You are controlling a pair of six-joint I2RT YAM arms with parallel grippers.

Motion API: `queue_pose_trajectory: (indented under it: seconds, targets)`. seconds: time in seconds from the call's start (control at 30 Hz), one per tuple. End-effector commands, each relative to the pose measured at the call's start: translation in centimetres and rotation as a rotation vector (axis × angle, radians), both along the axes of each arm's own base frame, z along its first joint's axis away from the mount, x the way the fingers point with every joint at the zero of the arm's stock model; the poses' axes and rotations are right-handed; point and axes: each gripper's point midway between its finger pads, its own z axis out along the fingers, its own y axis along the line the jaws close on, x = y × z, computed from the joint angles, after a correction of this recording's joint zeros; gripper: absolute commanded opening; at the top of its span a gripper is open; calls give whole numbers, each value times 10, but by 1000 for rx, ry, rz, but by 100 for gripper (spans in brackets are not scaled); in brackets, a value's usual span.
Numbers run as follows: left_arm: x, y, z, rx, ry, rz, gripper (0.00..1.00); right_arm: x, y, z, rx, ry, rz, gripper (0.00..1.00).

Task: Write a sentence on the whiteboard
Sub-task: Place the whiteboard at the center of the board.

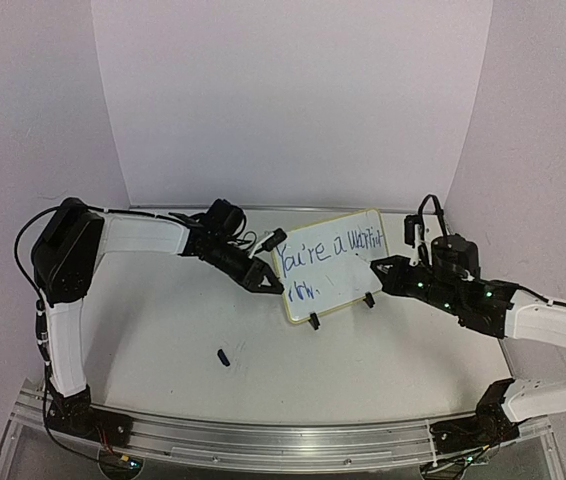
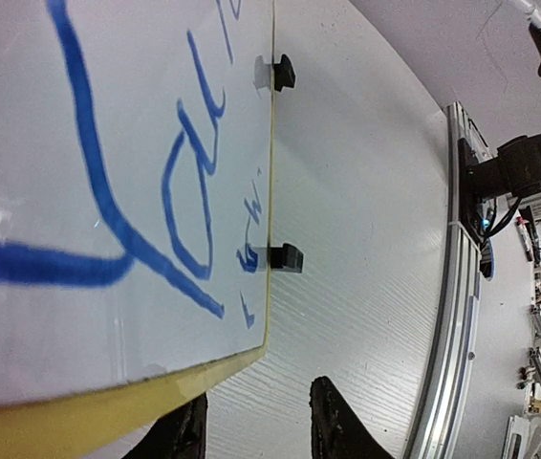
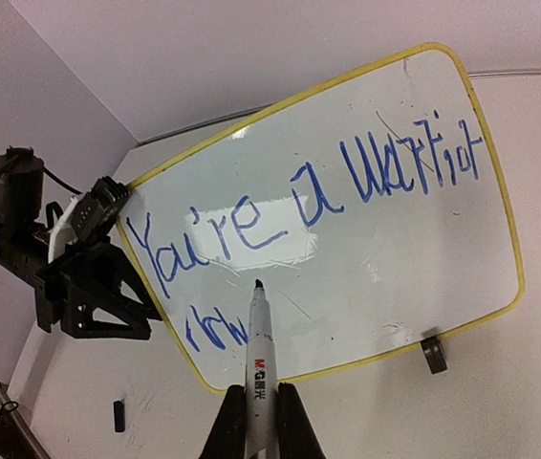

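Right pincer (image 3: 261, 421) clenched on a marker (image 3: 257, 344), tip poised below "You're", apparently to extend the sentence (image 3: 251, 229) on its second line. The whiteboard (image 3: 395, 258) stands tilted on clip feet (image 3: 431, 354) mid-counter (image 1: 163, 330). Left pincer (image 2: 256, 430), fingers parted, waits at its left edge, probably to steady it.

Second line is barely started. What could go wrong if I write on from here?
1. The left pincer stands open at the left edge of the board, not clamping it; resting on two clip feet only, the board may slide or tip under a push from the marker.
2. The marker tip hangs close to the sentence; a stray stroke could mar it.
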Motion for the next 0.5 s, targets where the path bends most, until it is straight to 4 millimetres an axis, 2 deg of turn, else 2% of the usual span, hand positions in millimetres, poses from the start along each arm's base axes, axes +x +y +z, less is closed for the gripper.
queue_pose_trajectory:
  seconds: [0.0, 0.07, 0.23, 0.37, 0.4, 0.47]
  targets:
    - [-6, 7, 16, -13, -22, 23, 42, -1, -17, 9, -28, -38, -55, 0]
    - [-5, 11, 18, -2, -26, 53, 52, -2, -21, 14, -38, -54, -63, 0]
    - [2, 29, 30, 11, -110, 177, 65, -3, -28, 20, -71, -73, -72, 0]
    - [-4, 42, 29, 5, -89, 254, 69, -2, -33, 17, -88, -66, -77, 0]
    - [-8, 47, 25, 1, -65, 280, 75, -2, -34, 15, -88, -61, -76, 0]
    - [-14, 52, 21, -8, -38, 309, 78, -1, -36, 13, -87, -58, -77, 0]
